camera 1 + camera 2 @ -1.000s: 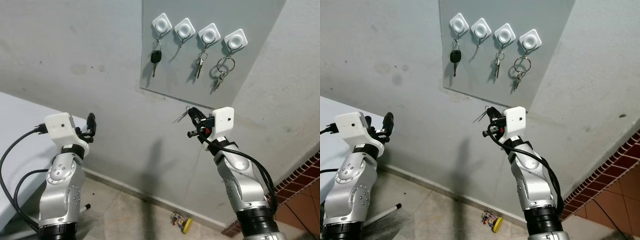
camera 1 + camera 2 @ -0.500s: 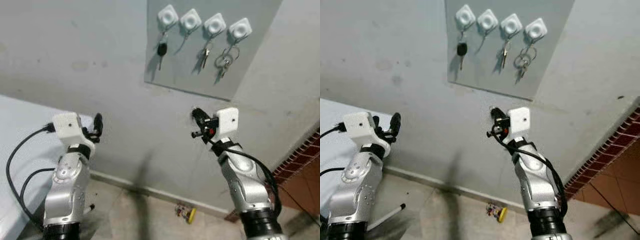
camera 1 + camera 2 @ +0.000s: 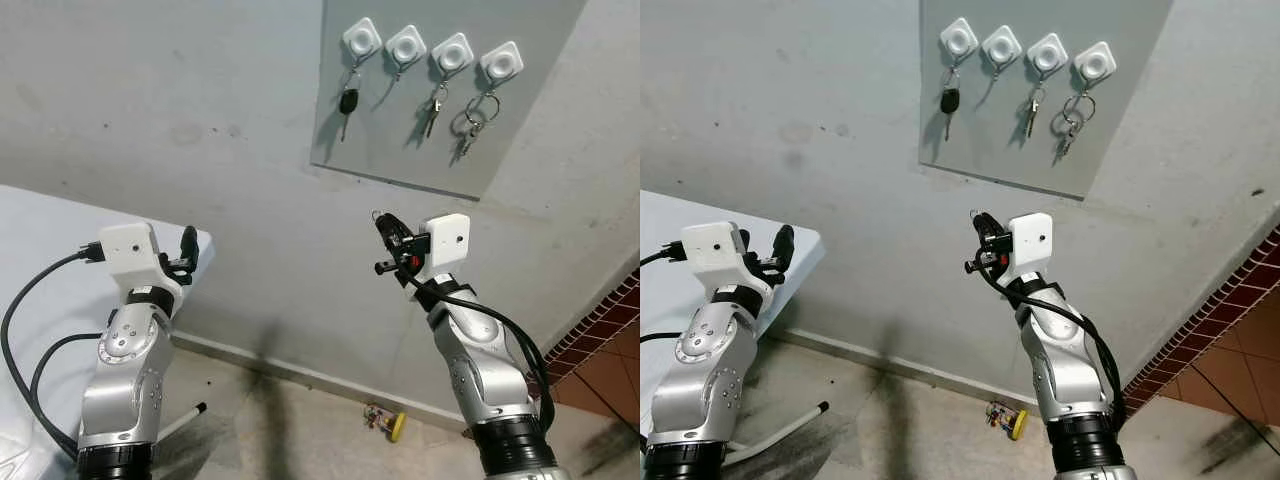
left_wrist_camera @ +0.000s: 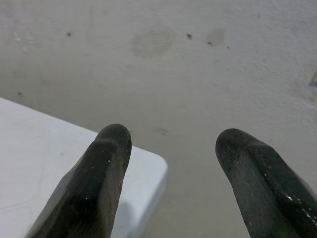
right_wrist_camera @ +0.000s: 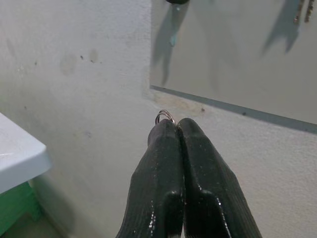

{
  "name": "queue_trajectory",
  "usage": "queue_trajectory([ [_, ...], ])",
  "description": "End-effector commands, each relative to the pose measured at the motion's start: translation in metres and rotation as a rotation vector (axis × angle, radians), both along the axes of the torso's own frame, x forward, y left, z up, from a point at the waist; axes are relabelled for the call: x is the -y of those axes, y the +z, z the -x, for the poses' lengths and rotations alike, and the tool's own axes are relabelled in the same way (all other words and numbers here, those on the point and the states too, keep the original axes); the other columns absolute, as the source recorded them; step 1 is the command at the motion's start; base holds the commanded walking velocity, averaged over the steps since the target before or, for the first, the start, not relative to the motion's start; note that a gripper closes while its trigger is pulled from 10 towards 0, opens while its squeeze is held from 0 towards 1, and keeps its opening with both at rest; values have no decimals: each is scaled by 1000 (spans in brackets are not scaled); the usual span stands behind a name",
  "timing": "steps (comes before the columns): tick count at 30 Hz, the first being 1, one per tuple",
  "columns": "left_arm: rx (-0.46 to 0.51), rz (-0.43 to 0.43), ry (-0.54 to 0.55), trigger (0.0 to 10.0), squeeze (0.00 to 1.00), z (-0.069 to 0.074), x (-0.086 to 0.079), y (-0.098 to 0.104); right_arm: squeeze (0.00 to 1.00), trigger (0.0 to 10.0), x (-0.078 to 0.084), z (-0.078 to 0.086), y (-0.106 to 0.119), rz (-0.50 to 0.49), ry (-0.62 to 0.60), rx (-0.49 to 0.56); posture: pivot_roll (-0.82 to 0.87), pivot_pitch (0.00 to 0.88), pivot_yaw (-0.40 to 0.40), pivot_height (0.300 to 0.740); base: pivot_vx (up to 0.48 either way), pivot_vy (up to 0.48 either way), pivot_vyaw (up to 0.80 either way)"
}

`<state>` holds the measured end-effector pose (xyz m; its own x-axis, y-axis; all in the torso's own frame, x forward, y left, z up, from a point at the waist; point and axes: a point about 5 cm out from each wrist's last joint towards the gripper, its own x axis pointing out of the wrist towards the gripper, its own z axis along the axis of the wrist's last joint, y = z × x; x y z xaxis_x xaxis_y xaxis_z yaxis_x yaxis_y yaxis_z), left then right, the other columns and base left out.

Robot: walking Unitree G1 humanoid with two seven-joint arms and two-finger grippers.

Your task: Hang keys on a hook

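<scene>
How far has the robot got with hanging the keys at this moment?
Picked up: the right pincer is shut on a key ring, held below the board. Left to do: raise it to the free second hook; the other three already carry keys. The left pincer is open by the white table.

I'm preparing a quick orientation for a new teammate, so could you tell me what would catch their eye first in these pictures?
High on the grey wall, a board carries four white hooks in a row; three hold keys and the second from the left is bare. Below it, the right end effector is raised towards the wall, shut on a key ring poking out at its tips. The left end effector is open beside a white table.
</scene>
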<state>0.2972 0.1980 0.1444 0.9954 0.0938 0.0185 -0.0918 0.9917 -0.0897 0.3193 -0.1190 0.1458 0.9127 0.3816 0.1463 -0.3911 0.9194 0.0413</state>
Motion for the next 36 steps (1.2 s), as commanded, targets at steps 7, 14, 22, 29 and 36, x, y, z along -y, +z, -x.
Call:
queue_trajectory([
  [7,11,-19,-31,10000,0,-2,3,5,0,10000,1,1,4,-23,-13,19,-47,0,-28,724,230,0,0],
  [14,10,-17,-35,10000,0,-2,3,5,0,10000,3,2,4,-27,-20,24,-51,0,-25,724,281,0,0],
  [22,12,-16,-35,10000,0,-2,3,5,0,10000,3,3,4,-30,-17,27,-50,0,-24,724,287,0,0],
  [29,11,-14,-33,10000,0,-2,3,5,0,10000,3,3,4,-30,-15,25,-48,0,-26,724,285,0,0],
  [36,13,-9,-27,10000,0,-1,2,5,0,10000,2,3,4,-29,-10,25,-48,0,-26,724,286,0,0],
])
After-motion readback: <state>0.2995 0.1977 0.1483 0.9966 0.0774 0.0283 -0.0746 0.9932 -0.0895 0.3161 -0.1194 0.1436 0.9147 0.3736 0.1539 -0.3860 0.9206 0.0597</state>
